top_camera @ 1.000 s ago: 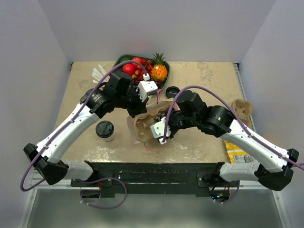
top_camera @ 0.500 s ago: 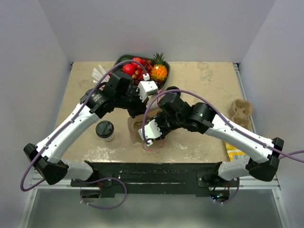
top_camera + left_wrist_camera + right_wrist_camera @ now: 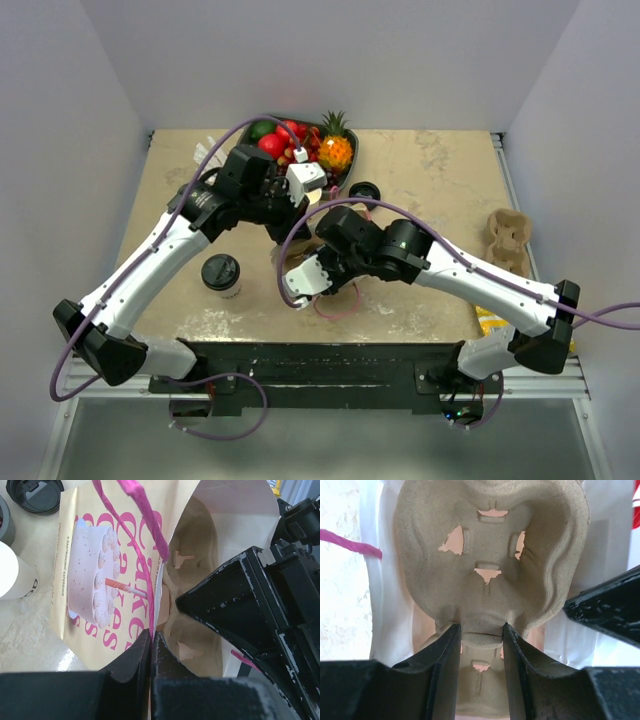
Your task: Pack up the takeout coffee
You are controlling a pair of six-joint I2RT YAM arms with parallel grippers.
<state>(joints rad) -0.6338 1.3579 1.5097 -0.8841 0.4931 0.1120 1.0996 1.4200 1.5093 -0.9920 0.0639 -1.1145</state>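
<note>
The left gripper (image 3: 151,647) is clenching the rim of the paper bag (image 3: 95,580). The right gripper (image 3: 481,632) is reaching into the bag and grasping the middle ridge of the cardboard cup carrier (image 3: 490,545). The takeout coffee (image 3: 221,275) is standing upright near the desk's (image 3: 440,170) front edge, left of the bag and untouched.

Small white paper takeout coffee (image 3: 221,275), round black lid on, upright on the table (image 3: 440,180), near-left side

The bag (image 3: 100,580) mouth gives you little room: the pulp carrier (image 3: 490,570) and right claw (image 3: 481,632) fill it, and the left claw (image 3: 151,642) pinches its rim. Open surface (image 3: 250,318) lies around the takeout coffee (image 3: 221,272).
</note>
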